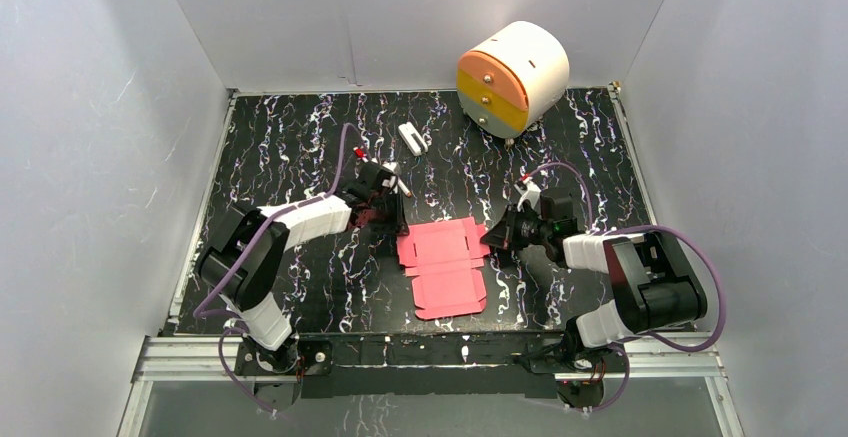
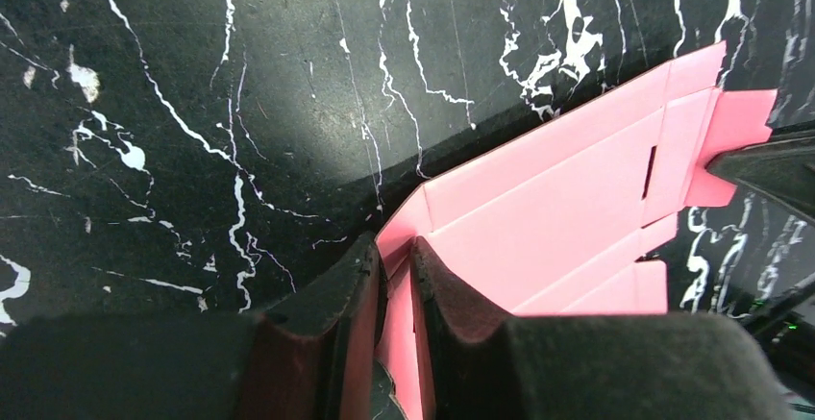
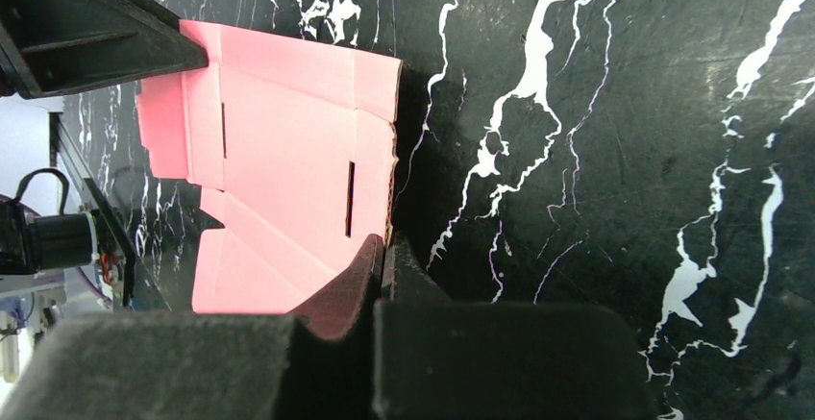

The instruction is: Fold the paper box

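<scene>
The paper box (image 1: 443, 262) is a flat pink cut-out sheet with flaps and slots, lying mid-table between both arms. My left gripper (image 1: 396, 225) is at its left edge; in the left wrist view the gripper (image 2: 396, 264) has a raised side flap of the sheet (image 2: 557, 204) between its narrowly parted jaws. My right gripper (image 1: 492, 235) is at the right edge; in the right wrist view the gripper (image 3: 384, 252) is shut on the upturned right flap of the sheet (image 3: 279, 151).
A round white drawer unit (image 1: 512, 77) with orange and yellow fronts stands at the back right. A small white object (image 1: 411, 138) lies behind the sheet. Grey walls enclose the black marbled table (image 1: 300, 147) on three sides.
</scene>
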### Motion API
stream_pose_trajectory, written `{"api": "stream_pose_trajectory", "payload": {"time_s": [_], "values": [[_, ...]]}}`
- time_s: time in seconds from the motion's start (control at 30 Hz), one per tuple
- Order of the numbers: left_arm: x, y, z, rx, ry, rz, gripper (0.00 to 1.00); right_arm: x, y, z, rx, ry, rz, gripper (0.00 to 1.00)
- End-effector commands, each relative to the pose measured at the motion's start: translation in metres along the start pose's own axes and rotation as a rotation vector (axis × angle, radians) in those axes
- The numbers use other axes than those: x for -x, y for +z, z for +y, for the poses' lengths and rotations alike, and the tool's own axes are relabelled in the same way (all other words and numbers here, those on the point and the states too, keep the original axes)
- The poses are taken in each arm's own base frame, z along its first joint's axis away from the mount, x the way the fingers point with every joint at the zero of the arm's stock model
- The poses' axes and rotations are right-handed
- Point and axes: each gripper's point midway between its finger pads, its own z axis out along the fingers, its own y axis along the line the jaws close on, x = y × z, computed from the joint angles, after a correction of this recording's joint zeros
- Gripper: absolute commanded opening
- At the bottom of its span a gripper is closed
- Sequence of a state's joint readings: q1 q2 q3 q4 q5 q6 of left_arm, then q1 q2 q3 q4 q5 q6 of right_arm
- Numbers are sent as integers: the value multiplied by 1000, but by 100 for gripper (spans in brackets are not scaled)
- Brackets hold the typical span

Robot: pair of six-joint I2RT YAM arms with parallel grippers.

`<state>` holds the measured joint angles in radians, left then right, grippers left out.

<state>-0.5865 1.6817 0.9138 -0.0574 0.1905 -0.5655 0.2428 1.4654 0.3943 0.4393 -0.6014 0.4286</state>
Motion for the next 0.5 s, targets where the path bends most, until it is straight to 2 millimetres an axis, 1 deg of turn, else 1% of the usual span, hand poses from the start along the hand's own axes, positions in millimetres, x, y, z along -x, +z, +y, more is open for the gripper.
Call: {"api": "stream_pose_trajectory", "payload": {"time_s": [0.0, 0.07, 0.3, 0.47], "values": [[16, -9, -10, 62, 108, -63, 16, 6, 1, 8, 6, -66, -9, 0], [16, -8, -11, 93, 142, -64, 17, 6, 2, 9, -3, -74, -6, 0], [23, -12, -27, 157, 261, -95, 18, 8, 1, 11, -29, -86, -16, 0], [20, -9, -31, 173, 266, -66, 19, 11, 1, 12, -37, -90, -27, 0]]}}
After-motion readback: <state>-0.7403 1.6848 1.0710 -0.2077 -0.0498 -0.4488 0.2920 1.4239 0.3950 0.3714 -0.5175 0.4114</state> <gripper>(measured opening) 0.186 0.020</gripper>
